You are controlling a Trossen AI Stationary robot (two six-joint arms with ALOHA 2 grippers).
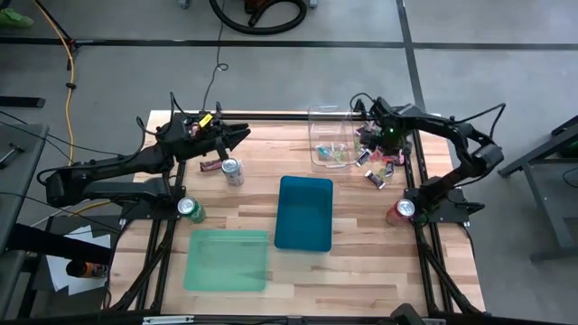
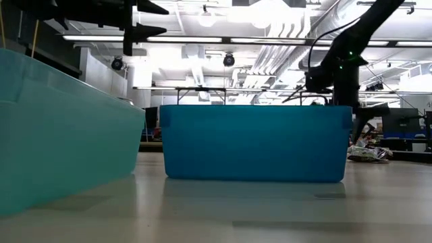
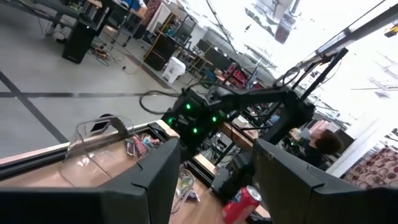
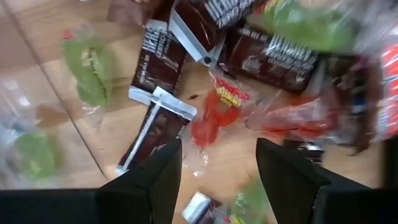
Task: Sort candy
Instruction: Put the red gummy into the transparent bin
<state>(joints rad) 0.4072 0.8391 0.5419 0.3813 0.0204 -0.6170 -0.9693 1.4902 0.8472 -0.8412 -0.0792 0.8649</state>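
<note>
Here the right gripper (image 1: 372, 135), jaws spread, hangs over the candy (image 1: 377, 162) piled at the frame's upper right, beside a clear bin (image 1: 327, 116). The left gripper (image 1: 242, 134), upper left, is spread and empty.

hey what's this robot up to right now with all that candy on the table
It is sorting candy. The right gripper hangs open just above the candy pile beside the clear bin, lined up over a red sweet. The left gripper waits open at the table's far left. The blue bin and green bin look empty.
</note>
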